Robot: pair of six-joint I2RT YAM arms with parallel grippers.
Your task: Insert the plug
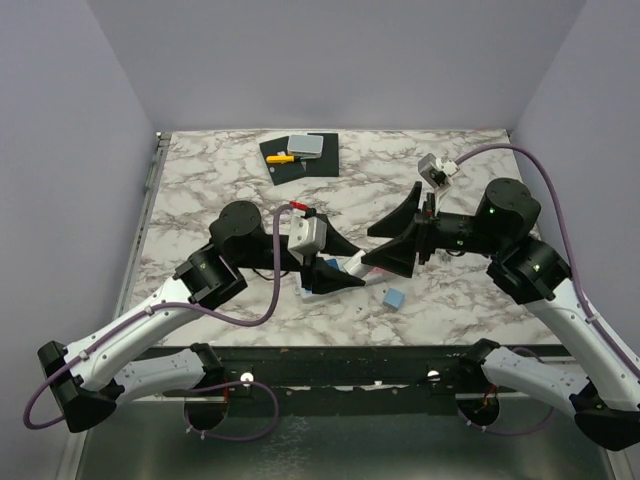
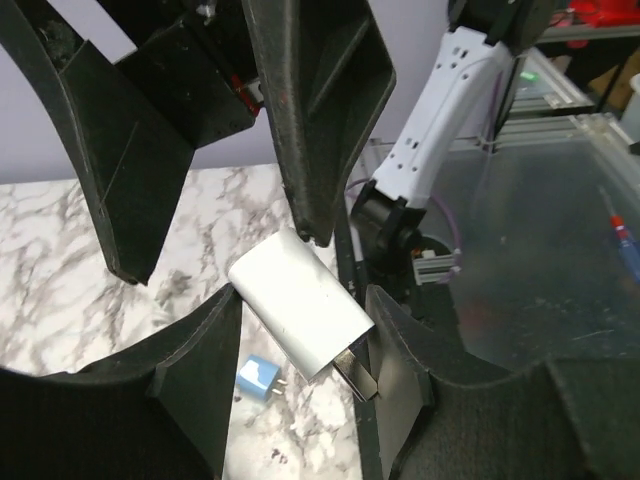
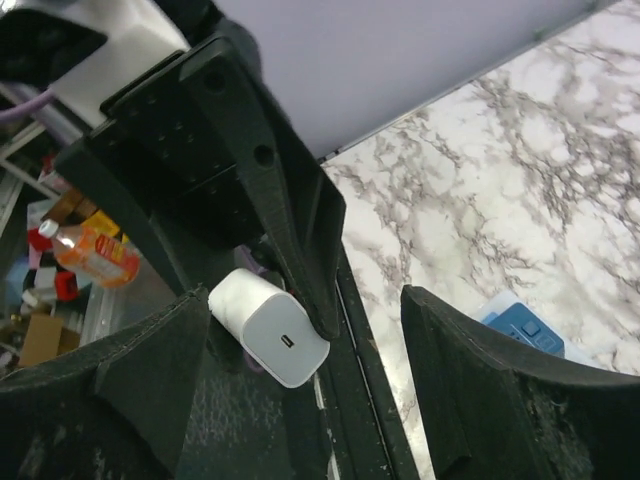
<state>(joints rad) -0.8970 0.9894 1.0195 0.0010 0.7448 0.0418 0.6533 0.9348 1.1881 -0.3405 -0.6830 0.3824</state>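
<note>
My left gripper [image 1: 358, 268] is shut on the white plug [image 1: 354, 264] and holds it well above the marble table. Seen by the left wrist, the plug [image 2: 300, 310] lies tilted between the jaws of the left gripper [image 2: 303, 335], metal prongs [image 2: 362, 375] folded against the right finger. My right gripper [image 1: 368, 248] faces it from the right, open, with the plug's end between its fingers. In the right wrist view the plug [image 3: 268, 325] shows a small port on its end face, just left of the midline of the open right gripper [image 3: 305, 300].
A small blue adapter [image 1: 394, 298] with two prongs lies on the table near the front edge, also in the left wrist view [image 2: 258, 378]. A dark mat [image 1: 322, 163] at the back carries a grey block [image 1: 307, 146] and a yellow item [image 1: 283, 158].
</note>
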